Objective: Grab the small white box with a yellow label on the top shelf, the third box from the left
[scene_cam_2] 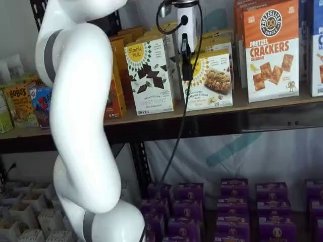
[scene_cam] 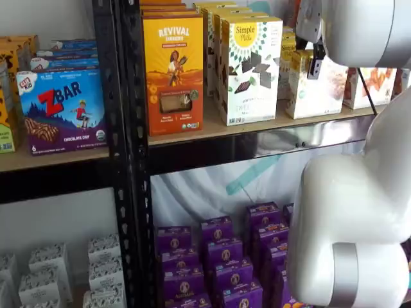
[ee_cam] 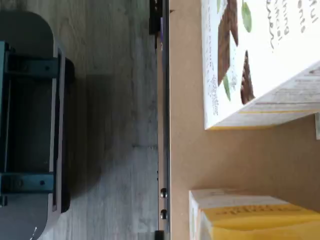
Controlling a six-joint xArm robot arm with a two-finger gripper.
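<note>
The top shelf (scene_cam_2: 242, 108) is formed by a light tan board fronted by a glossy black beam. Along its front edge, several cartons are stood upright in a row: an orange carton (scene_cam: 173, 70), a taller white carton (scene_cam_2: 150, 75) printed with dark chocolate shapes, the small white box (scene_cam_2: 214, 80) with a round yellow logo, and an orange-and-white cracker carton (scene_cam_2: 271, 50). More cartons are ranked behind them toward the back edge.

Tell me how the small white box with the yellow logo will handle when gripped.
The small white box looks like thin card, so it probably dents under a hard squeeze. Likely light. It stands upright on the top shelf, so a nudge may tip it backward.
</note>
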